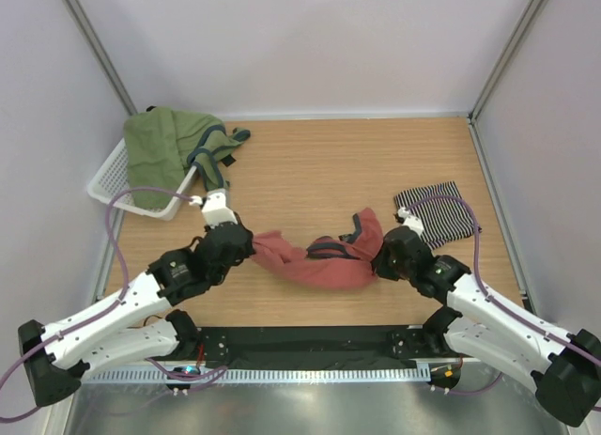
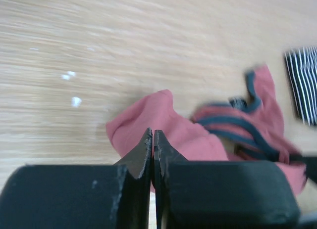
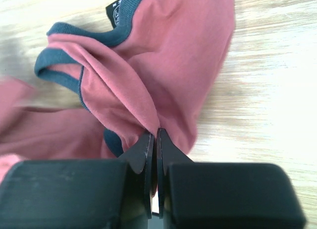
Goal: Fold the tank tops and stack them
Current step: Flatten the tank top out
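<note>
Red top (image 1: 324, 264) bunches between my left gripper (image 2: 152, 136) and right gripper (image 3: 154, 136), both pinched shut on it; striped top (image 1: 434, 212) beyond right, basket (image 1: 109, 177) beyond left; neck tag (image 3: 115, 10) unreadable.

A wooden table (image 1: 319, 163) stands between pale walls. At its middle near the front lies a salmon-red tank top (image 1: 324, 266), bunched into a low, sagging band with its dark teal trim showing in folds on the upper side. The left gripper (image 1: 248, 245) meets the band's left end and the right gripper (image 1: 382, 257) meets its right end; both sets of fingertips are hidden by the wrists and cloth. Toward the right edge, just behind the right arm, a black-and-white striped tank top (image 1: 434, 213) lies folded flat. At the back left, a white basket (image 1: 111, 177) holds green cloth (image 1: 160, 148), whose teal-trimmed part spills over the rim onto the wood.
</note>
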Motion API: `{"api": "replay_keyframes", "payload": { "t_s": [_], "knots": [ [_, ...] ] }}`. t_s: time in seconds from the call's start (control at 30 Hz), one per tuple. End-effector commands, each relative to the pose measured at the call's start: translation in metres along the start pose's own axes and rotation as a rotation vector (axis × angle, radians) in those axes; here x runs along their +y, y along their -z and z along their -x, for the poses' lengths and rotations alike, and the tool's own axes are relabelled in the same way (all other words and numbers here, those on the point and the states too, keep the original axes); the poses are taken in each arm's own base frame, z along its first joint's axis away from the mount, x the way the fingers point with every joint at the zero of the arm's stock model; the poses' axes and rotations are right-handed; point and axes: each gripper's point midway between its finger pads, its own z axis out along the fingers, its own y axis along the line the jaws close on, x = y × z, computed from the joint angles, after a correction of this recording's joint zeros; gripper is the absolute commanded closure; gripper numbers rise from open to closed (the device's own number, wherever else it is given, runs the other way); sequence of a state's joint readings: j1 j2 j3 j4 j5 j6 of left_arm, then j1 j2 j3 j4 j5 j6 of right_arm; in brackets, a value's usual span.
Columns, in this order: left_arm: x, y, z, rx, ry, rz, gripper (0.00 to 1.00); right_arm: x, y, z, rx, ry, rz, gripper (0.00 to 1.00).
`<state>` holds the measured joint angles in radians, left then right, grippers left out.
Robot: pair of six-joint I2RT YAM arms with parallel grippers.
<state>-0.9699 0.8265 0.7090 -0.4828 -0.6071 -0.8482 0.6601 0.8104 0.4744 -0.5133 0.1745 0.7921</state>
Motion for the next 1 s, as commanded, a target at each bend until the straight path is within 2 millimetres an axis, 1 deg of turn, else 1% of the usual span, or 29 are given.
{"api": "replay_keyframes", "payload": {
  "t_s": [0.0, 0.03, 0.07, 0.1, 0.13, 0.17, 0.2, 0.23, 0.27, 0.3, 0.37, 0.4, 0.43, 0.47, 0.5, 0.53, 0.57, 0.6, 0.63, 0.67, 0.7, 0.73, 0.8, 0.83, 0.9, 0.93, 0.97],
  "knots": [
    [0.05, 0.015, 0.048, -0.114, 0.094, 0.278, 1.0, 0.008, -0.002, 0.021, -0.099, -0.068, 0.01, 0.99],
    [0.057, 0.018, 0.05, -0.118, 0.11, 0.306, 1.0, 0.006, -0.002, 0.022, -0.11, -0.081, 0.007, 0.99],
    [0.063, 0.019, 0.049, -0.12, 0.113, 0.327, 0.94, 0.005, -0.002, 0.022, -0.115, -0.091, 0.002, 0.99],
    [0.071, 0.022, 0.044, -0.116, 0.121, 0.357, 0.81, 0.001, 0.0, 0.024, -0.134, -0.099, -0.007, 0.99],
    [0.079, 0.024, 0.035, -0.106, 0.119, 0.362, 0.64, 0.0, 0.001, 0.024, -0.136, -0.098, -0.006, 0.99],
    [0.081, 0.024, 0.03, -0.097, 0.123, 0.352, 0.14, 0.001, 0.002, 0.023, -0.139, -0.095, 0.003, 0.99],
    [0.079, 0.022, 0.027, -0.096, 0.111, 0.323, 0.06, -0.001, 0.003, 0.022, -0.143, -0.094, 0.01, 0.99],
    [0.072, 0.019, 0.02, -0.063, 0.104, 0.269, 0.04, 0.0, 0.003, 0.021, -0.141, -0.092, 0.016, 0.99],
    [0.069, 0.018, 0.014, -0.056, 0.091, 0.233, 0.02, 0.002, 0.002, 0.019, -0.131, -0.081, 0.032, 0.99],
    [0.061, 0.015, 0.016, -0.06, 0.098, 0.191, 0.02, 0.003, 0.001, 0.017, -0.124, -0.075, 0.042, 0.99],
    [0.047, 0.012, 0.015, -0.029, 0.053, 0.131, 0.02, 0.005, 0.0, 0.013, -0.103, -0.062, 0.053, 0.99],
    [0.041, 0.006, 0.012, -0.005, 0.024, 0.134, 0.02, 0.006, -0.002, 0.01, -0.092, -0.056, 0.058, 0.99],
    [0.034, 0.004, 0.019, -0.001, 0.002, 0.126, 0.01, 0.007, -0.004, 0.009, -0.085, -0.052, 0.065, 0.99],
    [0.028, 0.001, 0.019, 0.018, -0.02, 0.119, 0.0, 0.009, -0.005, 0.007, -0.072, -0.045, 0.073, 0.99],
    [0.026, -0.013, 0.008, 0.07, -0.076, 0.159, 0.0, 0.009, -0.006, 0.004, -0.061, -0.042, 0.073, 0.99],
    [0.017, -0.015, 0.017, 0.07, -0.096, 0.159, 0.0, 0.01, -0.008, 0.003, -0.054, -0.041, 0.075, 0.99],
    [0.016, -0.022, 0.014, 0.104, -0.127, 0.177, 0.0, 0.011, -0.009, 0.002, -0.046, -0.038, 0.078, 0.99],
    [0.018, -0.036, 0.002, 0.16, -0.167, 0.219, 0.01, 0.012, -0.009, 0.002, -0.043, -0.037, 0.081, 0.99],
    [0.017, -0.046, 0.01, 0.17, -0.15, 0.238, 0.0, 0.013, -0.01, 0.003, -0.044, -0.037, 0.085, 0.99],
    [0.012, -0.054, 0.003, 0.23, -0.143, 0.209, 0.01, 0.013, -0.01, 0.001, -0.038, -0.034, 0.084, 0.99],
    [0.011, -0.063, 0.001, 0.258, -0.133, 0.204, 0.0, 0.014, -0.01, 0.002, -0.039, -0.032, 0.087, 0.99],
    [0.018, -0.079, -0.004, 0.296, -0.126, 0.233, 0.0, 0.013, -0.01, 0.002, -0.038, -0.03, 0.084, 0.99],
    [0.018, -0.093, -0.013, 0.342, -0.134, 0.236, 0.0, 0.013, -0.009, 0.002, -0.039, -0.027, 0.083, 0.99],
    [0.018, -0.103, -0.021, 0.376, -0.147, 0.246, 0.0, 0.013, -0.009, 0.003, -0.039, -0.026, 0.081, 0.99],
    [0.014, -0.111, -0.033, 0.424, -0.152, 0.236, 0.0, 0.012, -0.008, 0.004, -0.045, -0.025, 0.076, 0.99],
    [0.017, -0.118, -0.042, 0.453, -0.161, 0.252, 0.0, 0.012, -0.007, 0.004, -0.044, -0.021, 0.074, 0.99],
    [0.016, -0.122, -0.045, 0.459, -0.161, 0.253, 0.0, 0.011, -0.007, 0.004, -0.045, -0.02, 0.071, 0.99]
  ]
}}
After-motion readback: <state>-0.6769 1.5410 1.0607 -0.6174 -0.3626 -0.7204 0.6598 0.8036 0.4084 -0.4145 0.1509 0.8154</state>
